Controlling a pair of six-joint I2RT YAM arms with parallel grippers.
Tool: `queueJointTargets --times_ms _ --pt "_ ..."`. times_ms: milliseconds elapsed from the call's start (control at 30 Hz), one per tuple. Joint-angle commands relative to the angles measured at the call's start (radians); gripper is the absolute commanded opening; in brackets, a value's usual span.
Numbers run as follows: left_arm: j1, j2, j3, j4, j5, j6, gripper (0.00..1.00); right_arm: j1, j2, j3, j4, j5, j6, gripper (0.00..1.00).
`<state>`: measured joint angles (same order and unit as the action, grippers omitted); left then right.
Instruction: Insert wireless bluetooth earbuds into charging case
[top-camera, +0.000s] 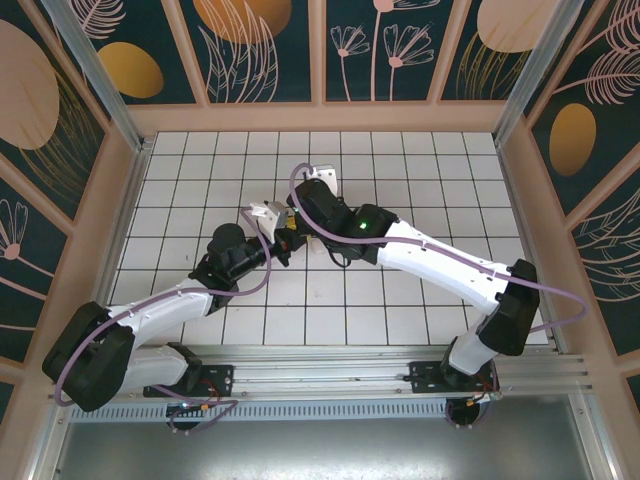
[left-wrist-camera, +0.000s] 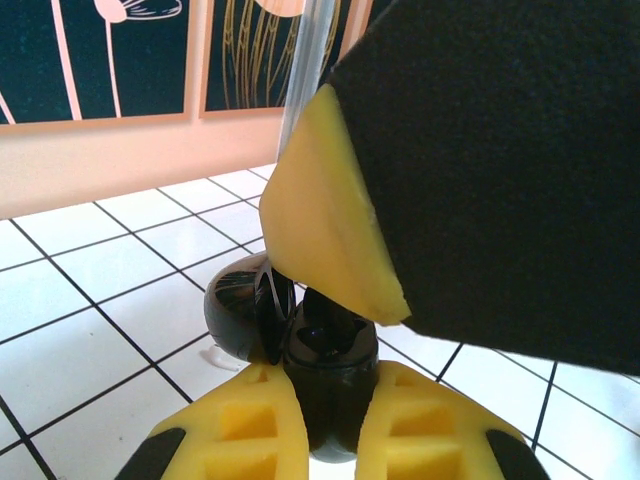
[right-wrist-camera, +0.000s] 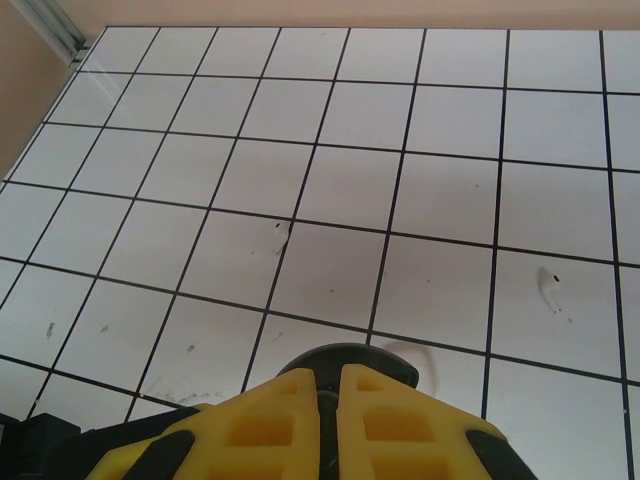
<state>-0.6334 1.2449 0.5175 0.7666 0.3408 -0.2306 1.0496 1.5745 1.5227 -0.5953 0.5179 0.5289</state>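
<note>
White earbud (right-wrist-camera: 549, 290) amid open tiles (right-wrist-camera: 455, 120)

Bright, even light overall, soft shadows and slight glare on the white tabletop (right-wrist-camera: 450, 120); left hand (left-wrist-camera: 322, 420) close-up looks soft.

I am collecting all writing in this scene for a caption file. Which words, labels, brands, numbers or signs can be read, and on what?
None can be read.
The black case in the left claw shows no legible mark; the wall panels carry only plant drawings; the tiled table has only grid lines.
</note>
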Motion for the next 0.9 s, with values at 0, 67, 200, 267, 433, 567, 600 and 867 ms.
queueJointTargets --times_ms 0,67,200,267,433,567,600,867 --pt "0.001 -0.008 0.021 0.083 0.014 -0.018 0.00 0.007 -0.034 -0.024 0.000 -0.005 -0.012 0.09" --pt "0.001 -0.009 0.023 0.085 0.012 -0.019 0.00 0.009 -0.036 -0.029 0.001 -0.016 -0.013 0.09" --pt "0.001 -0.012 0.024 0.084 0.009 -0.021 0.00 0.012 -0.036 -0.040 -0.004 -0.038 -0.018 0.09" --pt "0.001 -0.017 0.024 0.086 0.006 -0.021 0.00 0.015 -0.045 -0.052 0.001 -0.049 -0.018 0.09" --pt "0.001 -0.023 0.027 0.087 0.003 -0.024 0.00 0.017 -0.068 -0.081 0.023 -0.063 -0.014 0.09" --pt "0.001 -0.027 0.031 0.089 0.001 -0.037 0.00 0.019 -0.078 -0.088 0.023 -0.069 -0.004 0.09" --pt "0.001 -0.026 0.032 0.091 0.002 -0.040 0.00 0.018 -0.079 -0.091 0.024 -0.070 -0.001 0.09" --pt "0.001 -0.013 0.036 0.133 0.009 -0.115 0.00 0.018 -0.095 -0.117 0.106 -0.075 -0.010 0.09"
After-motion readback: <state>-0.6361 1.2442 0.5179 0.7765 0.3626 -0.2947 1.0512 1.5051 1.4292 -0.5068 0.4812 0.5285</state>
